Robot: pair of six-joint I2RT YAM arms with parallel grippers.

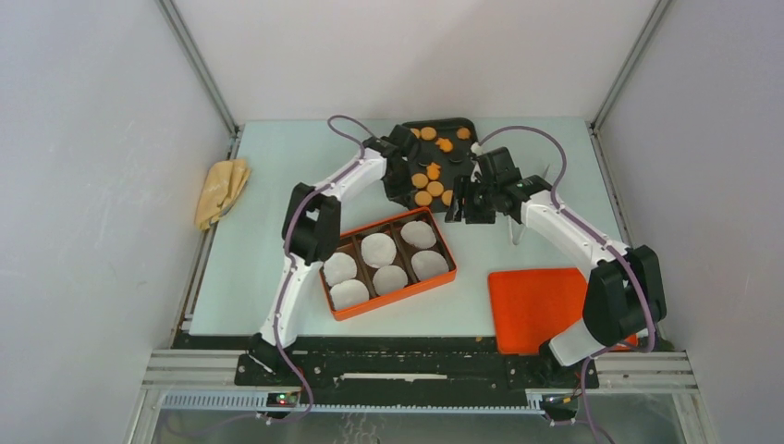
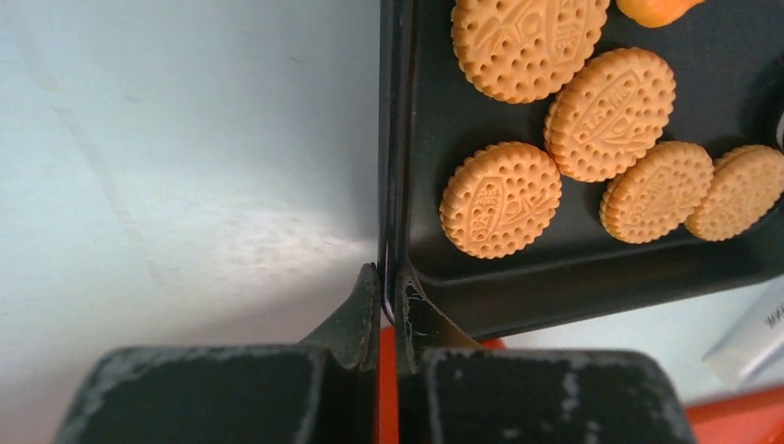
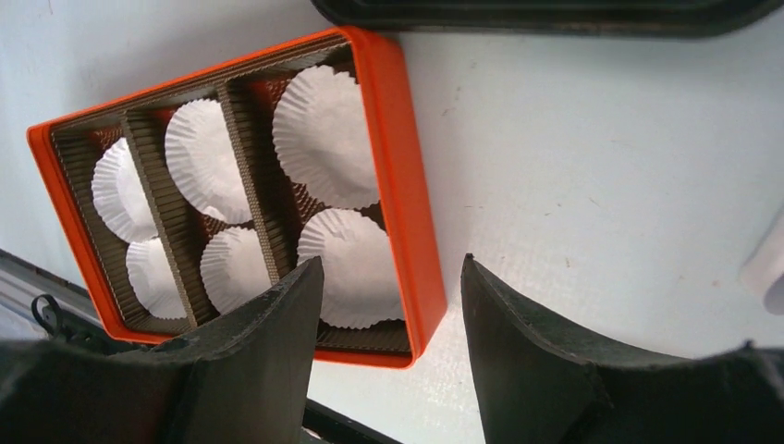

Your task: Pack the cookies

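Note:
Several round orange cookies (image 1: 428,180) lie in a black tray (image 1: 459,125) at the back centre; they show close up in the left wrist view (image 2: 500,199). I cannot make out any black ones. My left gripper (image 1: 399,166) is shut on the left rim of the tray (image 2: 555,296), with its jaws (image 2: 388,277) pinching the thin edge. My right gripper (image 1: 465,199) is open and empty just in front of the tray's right part. In the right wrist view it (image 3: 393,264) hovers over the table by a corner of the orange box (image 3: 407,185).
The orange box (image 1: 446,248) holds six white paper liner cups (image 1: 378,248) in three brown-walled rows. An orange lid (image 1: 536,305) lies front right. A yellow cloth (image 1: 222,190) lies at the left edge. A thin white object (image 1: 515,231) lies right of the right gripper.

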